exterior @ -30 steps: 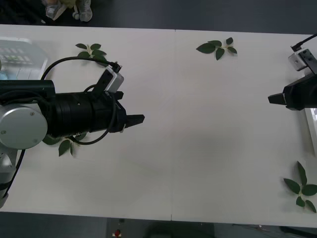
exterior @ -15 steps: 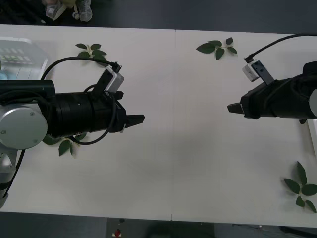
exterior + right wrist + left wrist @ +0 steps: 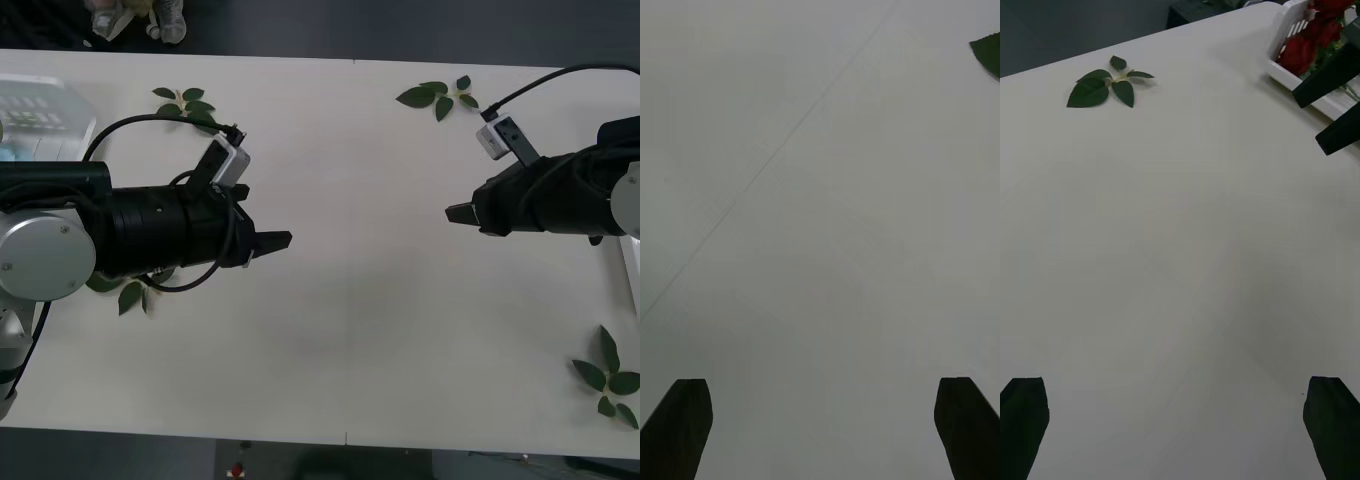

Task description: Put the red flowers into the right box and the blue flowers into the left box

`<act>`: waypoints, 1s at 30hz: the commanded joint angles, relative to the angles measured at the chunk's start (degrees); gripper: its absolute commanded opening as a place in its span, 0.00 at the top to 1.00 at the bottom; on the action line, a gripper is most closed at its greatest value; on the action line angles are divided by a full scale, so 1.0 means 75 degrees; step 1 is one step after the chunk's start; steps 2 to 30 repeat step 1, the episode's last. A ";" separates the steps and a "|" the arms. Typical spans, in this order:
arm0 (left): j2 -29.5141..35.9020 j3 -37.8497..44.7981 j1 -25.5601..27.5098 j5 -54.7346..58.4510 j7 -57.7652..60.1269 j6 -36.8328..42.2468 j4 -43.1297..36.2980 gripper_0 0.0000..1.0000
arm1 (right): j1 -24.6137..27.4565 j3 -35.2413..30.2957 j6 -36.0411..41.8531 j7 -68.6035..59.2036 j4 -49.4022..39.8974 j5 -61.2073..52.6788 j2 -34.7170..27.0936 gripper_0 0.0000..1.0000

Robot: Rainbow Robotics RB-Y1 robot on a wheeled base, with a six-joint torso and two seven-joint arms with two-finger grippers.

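Right claw (image 3: pixel 450 213) moved inward, red flowers (image 3: pixel 1306 45) boxed

Work surface: a white bench (image 3: pixel 380 330) spanning the frame width in the front view, with a thin seam running front to back near the centre. Beyond the far edge, along the top of the frame, lies a dark floor (image 3: pixel 400 28). A dark strip also borders the bottom edge. Lighting is even and diffuse, giving soft shadows.
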 commanded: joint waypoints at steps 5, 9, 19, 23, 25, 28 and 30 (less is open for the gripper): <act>0.0056 -0.0049 -0.0014 -0.0011 -0.0411 -0.0090 -0.0262 0.00 | -0.0166 -0.0075 -0.0006 -0.0214 -0.0269 0.0078 -0.0004 0.12; 0.0056 -0.0049 -0.0014 -0.0011 -0.0411 -0.0090 -0.0262 0.00 | -0.0166 -0.0075 -0.0006 -0.0214 -0.0269 0.0078 -0.0004 0.12; 0.0056 -0.0049 -0.0014 -0.0011 -0.0411 -0.0090 -0.0262 0.00 | -0.0166 -0.0075 -0.0006 -0.0214 -0.0269 0.0078 -0.0004 0.12; 0.0056 -0.0049 -0.0014 -0.0011 -0.0411 -0.0090 -0.0262 0.00 | -0.0166 -0.0075 -0.0006 -0.0214 -0.0269 0.0078 -0.0004 0.12; 0.0056 -0.0049 -0.0014 -0.0011 -0.0411 -0.0090 -0.0262 0.00 | -0.0166 -0.0075 -0.0006 -0.0214 -0.0269 0.0078 -0.0004 0.12; 0.0056 -0.0049 -0.0014 -0.0011 -0.0411 -0.0090 -0.0262 0.00 | -0.0166 -0.0075 -0.0006 -0.0214 -0.0269 0.0078 -0.0004 0.12; 0.0056 -0.0049 -0.0014 -0.0011 -0.0411 -0.0090 -0.0262 0.00 | -0.0166 -0.0075 -0.0006 -0.0214 -0.0269 0.0078 -0.0004 0.12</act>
